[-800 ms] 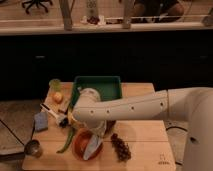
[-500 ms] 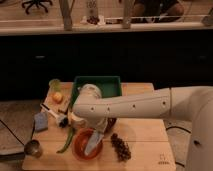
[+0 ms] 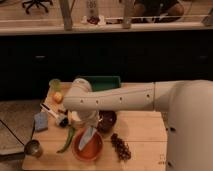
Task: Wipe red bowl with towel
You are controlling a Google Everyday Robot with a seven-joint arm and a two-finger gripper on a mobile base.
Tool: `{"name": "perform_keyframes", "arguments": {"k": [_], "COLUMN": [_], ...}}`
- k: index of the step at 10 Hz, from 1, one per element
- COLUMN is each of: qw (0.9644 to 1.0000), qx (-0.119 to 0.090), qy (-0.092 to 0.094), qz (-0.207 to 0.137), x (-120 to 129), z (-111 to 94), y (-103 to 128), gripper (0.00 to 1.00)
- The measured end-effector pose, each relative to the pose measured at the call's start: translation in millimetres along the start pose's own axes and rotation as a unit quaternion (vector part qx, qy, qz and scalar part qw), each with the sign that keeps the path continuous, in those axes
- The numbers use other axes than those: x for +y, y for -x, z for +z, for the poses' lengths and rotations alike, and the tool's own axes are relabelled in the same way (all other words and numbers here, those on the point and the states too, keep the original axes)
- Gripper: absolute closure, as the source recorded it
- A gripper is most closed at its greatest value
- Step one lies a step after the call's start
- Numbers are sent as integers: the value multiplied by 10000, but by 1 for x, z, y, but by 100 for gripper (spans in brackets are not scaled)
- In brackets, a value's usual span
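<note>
Presently find gripper point(image 3: 85, 124) low over red bowl point(image 3: 76, 150) at table point(image 3: 145, 135) edge's 6 o'clock, towel point(image 3: 88, 138) hanging from the gripper over the bowl, likely for wiping contact; clamped on cloth.

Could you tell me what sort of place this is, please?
Likely an office kitchen: a wooden table holds grapes and a red bowl, a dark counter runs behind, an office chair beyond. The claw holds the towel over the red bowl.
</note>
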State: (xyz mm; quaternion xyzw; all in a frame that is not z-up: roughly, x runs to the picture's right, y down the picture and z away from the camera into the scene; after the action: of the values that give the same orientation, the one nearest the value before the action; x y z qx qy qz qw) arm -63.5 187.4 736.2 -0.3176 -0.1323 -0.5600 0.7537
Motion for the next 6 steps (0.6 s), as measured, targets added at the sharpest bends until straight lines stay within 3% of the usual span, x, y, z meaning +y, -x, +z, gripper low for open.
{"name": "perform_keyframes", "arguments": {"k": [3,6], "qw": [9984,9967], "qx": [-331,-586], "qy": [-36,77], "qz": [-447,-559], "x": [-16,-1], "z": [11,22], "y": [25,44], "gripper": [97,97]}}
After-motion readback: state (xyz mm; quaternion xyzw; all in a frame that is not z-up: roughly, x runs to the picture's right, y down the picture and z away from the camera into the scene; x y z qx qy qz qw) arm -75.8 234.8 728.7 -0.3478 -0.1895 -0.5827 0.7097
